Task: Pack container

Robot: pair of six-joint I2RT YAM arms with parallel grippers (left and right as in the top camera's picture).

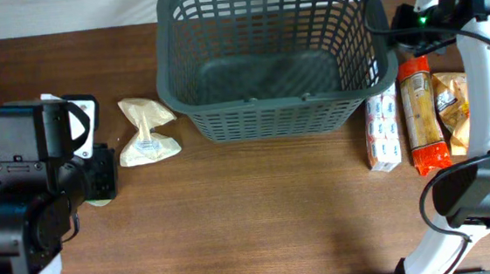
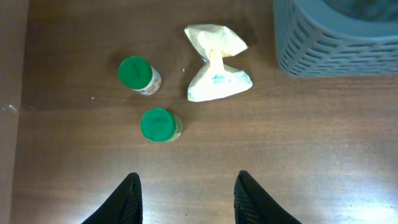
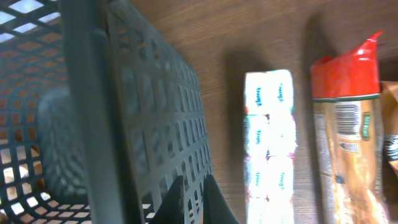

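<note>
The container (image 1: 270, 117) is a big dark grey slotted basket at the back middle of the table, with nothing inside it. Its corner (image 2: 336, 43) shows in the left wrist view and its right wall (image 3: 143, 106) fills the right wrist view. My left gripper (image 2: 187, 177) hangs open above bare table, with nothing between its fingers. Ahead of it stand two green-lidded jars (image 2: 138, 74) (image 2: 159, 124) and a cream packet (image 2: 216, 65) (image 1: 146, 132). My right gripper (image 3: 193, 180) is shut just outside the basket's right wall, and I see nothing held in it.
Right of the basket lie a white pack (image 1: 383, 130) (image 3: 268, 137), a long red-orange package (image 1: 423, 114) (image 3: 348, 124) and a yellow bag (image 1: 453, 107). In the overhead view my left arm (image 1: 31, 198) covers the jars at the table's left.
</note>
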